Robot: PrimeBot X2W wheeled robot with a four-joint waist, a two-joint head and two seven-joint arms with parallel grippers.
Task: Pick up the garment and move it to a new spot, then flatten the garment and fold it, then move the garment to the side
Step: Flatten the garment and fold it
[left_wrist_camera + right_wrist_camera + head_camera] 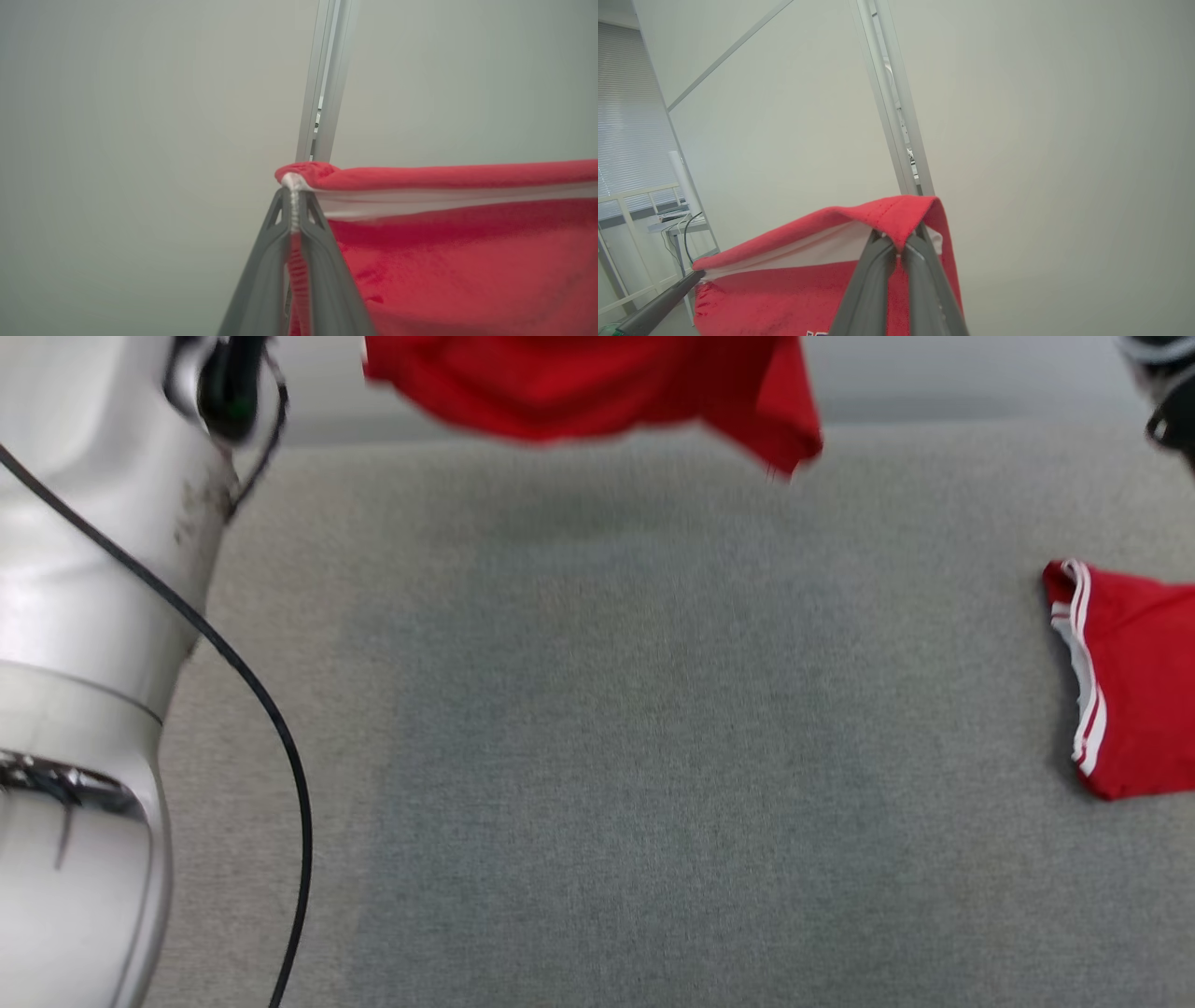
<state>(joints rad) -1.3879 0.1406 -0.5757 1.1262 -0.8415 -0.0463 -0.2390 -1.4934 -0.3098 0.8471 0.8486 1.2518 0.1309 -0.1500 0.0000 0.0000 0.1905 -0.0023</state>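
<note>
A red garment (597, 387) hangs in the air above the far edge of the grey table (597, 756); its lower hem shows at the top of the head view. In the left wrist view my left gripper (294, 196) is shut on one white-trimmed corner of the garment (467, 261), which stretches away to the right. In the right wrist view my right gripper (899, 245) is shut on the opposite corner of the garment (794, 289), and the cloth sags to the left toward the other gripper's dark fingers (658, 303).
A second red garment (1134, 681) with white stripes lies at the table's right edge. My pale left arm (84, 663) with a black cable fills the left side. An aluminium frame post (324, 79) stands against the pale wall behind.
</note>
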